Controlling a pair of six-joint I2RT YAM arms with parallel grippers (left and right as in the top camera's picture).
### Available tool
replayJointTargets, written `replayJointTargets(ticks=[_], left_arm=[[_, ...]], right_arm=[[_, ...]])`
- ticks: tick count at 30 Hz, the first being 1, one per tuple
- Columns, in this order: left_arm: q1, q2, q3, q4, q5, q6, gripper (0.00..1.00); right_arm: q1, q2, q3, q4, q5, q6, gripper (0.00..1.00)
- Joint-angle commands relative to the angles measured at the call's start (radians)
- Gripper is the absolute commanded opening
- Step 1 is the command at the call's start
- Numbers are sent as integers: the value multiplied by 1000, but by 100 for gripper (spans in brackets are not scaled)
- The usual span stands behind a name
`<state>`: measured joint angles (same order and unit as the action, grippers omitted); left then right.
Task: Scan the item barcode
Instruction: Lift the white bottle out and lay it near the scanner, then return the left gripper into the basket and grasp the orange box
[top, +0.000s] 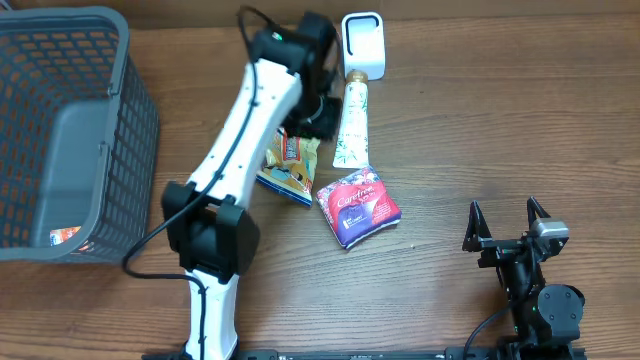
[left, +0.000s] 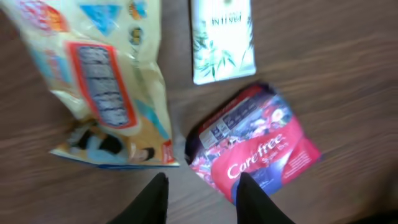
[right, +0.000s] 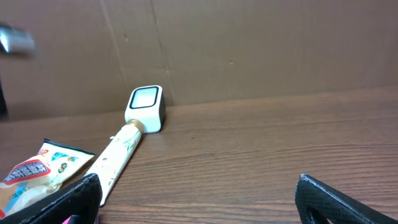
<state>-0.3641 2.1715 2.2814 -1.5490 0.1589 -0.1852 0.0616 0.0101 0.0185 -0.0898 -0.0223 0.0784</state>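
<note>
Left gripper (left: 202, 186) part-open, empty, above table near snack bag and white tube | right gripper (top: 505, 215) wide, empty | likely step: pick-up | next: grasp packet

Even soft room light from above, wood table (top: 480, 120) mid-bright, faint soft-edged shadow beside red packet (top: 358, 208), left wrist view motion-blurred, snack bag (left: 106, 87) print smeared, right wrist view sharp at white scanner (right: 146, 107), right gripper (right: 198, 198) fingers (right: 336, 202) dark, out of focus
</note>
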Motion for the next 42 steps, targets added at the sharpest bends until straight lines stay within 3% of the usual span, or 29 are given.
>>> replayJointTargets(ticks=[1, 5, 7, 9, 12, 14, 17, 21, 27, 31, 37, 42], left_arm=[[61, -24, 208, -64, -13, -13, 31], [128, -37, 394, -141, -8, -5, 36], [174, -80, 440, -141, -14, -5, 45], [227, -135, 448, -141, -13, -5, 63], [316, -214, 448, -141, -14, 7, 69], [446, -295, 448, -141, -95, 6, 100], [605, -335, 448, -141, -198, 6, 100], [788, -328, 410, -141, -219, -8, 100], [1038, -283, 317, -140, -222, -153, 100], [1097, -243, 259, -141, -227, -177, 99], [1104, -179, 67, -128, -428, -430, 100], [1103, -121, -113, 2, -447, -436, 100]], right_arm=[[7, -7, -11, 6, -5, 6, 100], [7, -7, -11, 6, -5, 6, 100], [7, -7, -11, 6, -5, 6, 100], [7, -7, -11, 6, -5, 6, 100], [7, -7, -11, 6, -5, 6, 100], [7, -7, -11, 6, -5, 6, 100], [7, -7, -11, 6, -5, 6, 100], [7, -7, -10, 6, -5, 6, 100], [7, -7, -11, 6, -5, 6, 100], [7, -7, -11, 6, -5, 6, 100], [7, -7, -11, 6, -5, 6, 100], [7, -7, -11, 6, -5, 6, 100]])
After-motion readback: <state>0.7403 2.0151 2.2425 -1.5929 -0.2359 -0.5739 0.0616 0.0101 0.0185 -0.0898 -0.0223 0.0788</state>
